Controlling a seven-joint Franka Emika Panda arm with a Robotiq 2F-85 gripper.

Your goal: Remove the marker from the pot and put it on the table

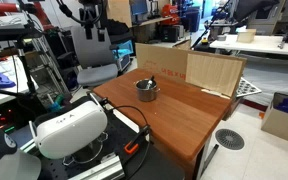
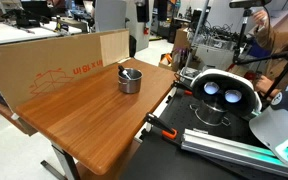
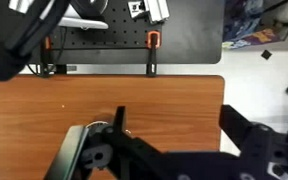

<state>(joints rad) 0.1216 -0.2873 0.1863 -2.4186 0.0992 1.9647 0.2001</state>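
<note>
- Plainly, the reddish-brown tabletop [image 1: 174, 115] is seen in both exterior views.
- The hand [image 3: 164, 140] is held over it, fingers apart, with nothing clamped.
- The pot [image 2: 130, 82] is set near the tabletop's middle.
- The marker [image 3: 120, 118] is propped inside the pot. Its long axis is run up the wrist view, free end toward the bottom.

We find the pot [image 1: 147, 91] on the worktop [image 1: 179, 122], towards its far edge; the marker [image 2: 130, 72] lies in the pot, and a board [image 1: 215, 72] stands upright just behind.
</note>
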